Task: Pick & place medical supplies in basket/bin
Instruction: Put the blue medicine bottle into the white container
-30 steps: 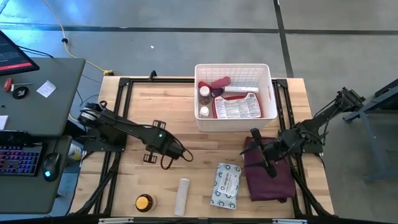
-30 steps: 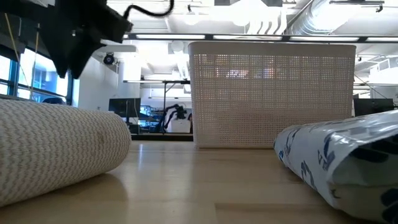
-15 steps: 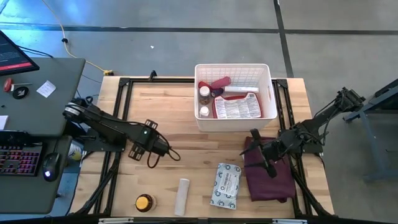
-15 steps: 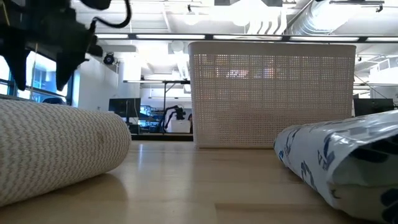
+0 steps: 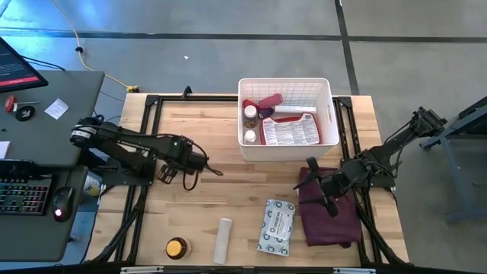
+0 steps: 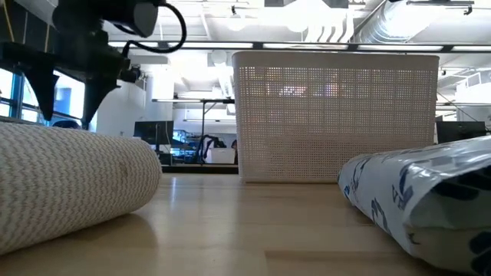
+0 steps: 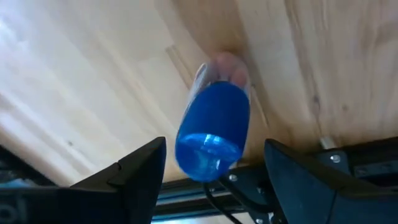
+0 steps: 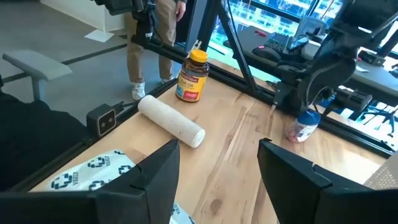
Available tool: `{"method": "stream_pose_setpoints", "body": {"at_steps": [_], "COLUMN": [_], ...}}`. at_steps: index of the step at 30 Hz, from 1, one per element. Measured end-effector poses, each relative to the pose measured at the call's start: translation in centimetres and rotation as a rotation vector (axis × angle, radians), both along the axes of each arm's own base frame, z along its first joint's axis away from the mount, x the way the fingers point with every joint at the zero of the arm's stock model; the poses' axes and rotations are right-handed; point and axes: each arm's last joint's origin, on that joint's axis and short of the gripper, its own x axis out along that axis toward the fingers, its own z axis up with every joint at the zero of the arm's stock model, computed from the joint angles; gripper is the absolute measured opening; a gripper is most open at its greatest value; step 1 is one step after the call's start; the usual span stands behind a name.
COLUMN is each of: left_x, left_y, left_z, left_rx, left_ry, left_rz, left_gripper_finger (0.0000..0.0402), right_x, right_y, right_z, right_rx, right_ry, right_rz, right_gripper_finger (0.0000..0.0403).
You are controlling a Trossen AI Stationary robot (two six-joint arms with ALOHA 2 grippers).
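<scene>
A small clear bottle with a blue cap point(image 7: 214, 127) stands upright on the wood near the table's left edge; it also shows in the right wrist view point(image 8: 305, 127). My left gripper point(image 7: 214, 155) is open, and its fingers stand on either side of the cap end without touching it. In the high view the left gripper point(image 5: 163, 172) hides the bottle. My right gripper point(image 5: 329, 196) is open and empty over the maroon cloth point(image 5: 329, 217). The white basket point(image 5: 329, 114) at the far middle holds bottles, tubes and a red case.
A white roll point(image 5: 223, 240), a grey-white packet point(image 5: 276, 226) and an orange-lidded bottle point(image 5: 176, 248) lie near the table's front edge. The black frame rail point(image 7: 298, 186) runs just beyond the blue-capped bottle. A person's legs point(image 8: 155, 37) show beyond the table.
My left gripper has swung from the table's middle toward its left edge and a little toward the far edge, turning as it went, and now stands at the blue-capped bottle.
</scene>
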Motion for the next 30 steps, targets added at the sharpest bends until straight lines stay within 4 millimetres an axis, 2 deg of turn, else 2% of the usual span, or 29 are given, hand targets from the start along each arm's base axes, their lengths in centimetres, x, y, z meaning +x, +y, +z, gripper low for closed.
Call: {"method": "stream_pose_setpoints", "body": {"at_steps": [6,13,18,21,27,30], "left_x": [-0.3,-0.8,-1.1,-1.0,-0.9,-0.9], "left_y": [0.8,1.3,1.3,1.3,1.3,1.3], "left_z": [-1.2,-3.5,-4.7,-4.8,-4.8,-4.8], "left_rx": [-0.037,-0.059,-0.054,-0.041,-0.023,-0.022], "left_ry": [0.04,0.045,0.022,0.0,-0.018,-0.025], "left_rz": [-0.033,-0.064,-0.018,0.008,0.047,0.059], "left_gripper_finger": [0.0307,0.0307,0.0305,0.0286,0.0214,0.0214], "right_x": [0.0,0.0,0.1,0.1,0.1,0.1], "right_y": [-0.1,-0.2,-0.2,-0.2,-0.1,-0.1], "right_z": [0.0,0.0,0.0,0.0,0.2,0.3], "right_rx": [-0.035,-0.088,-0.091,-0.09,-0.082,-0.074], "right_ry": [-0.011,-0.03,-0.032,-0.034,-0.047,-0.06], "right_rz": [-0.016,-0.032,-0.033,-0.034,-0.035,-0.036], "right_gripper_finger": [0.0206,0.0206,0.0206,0.0206,0.0206,0.0206]}}
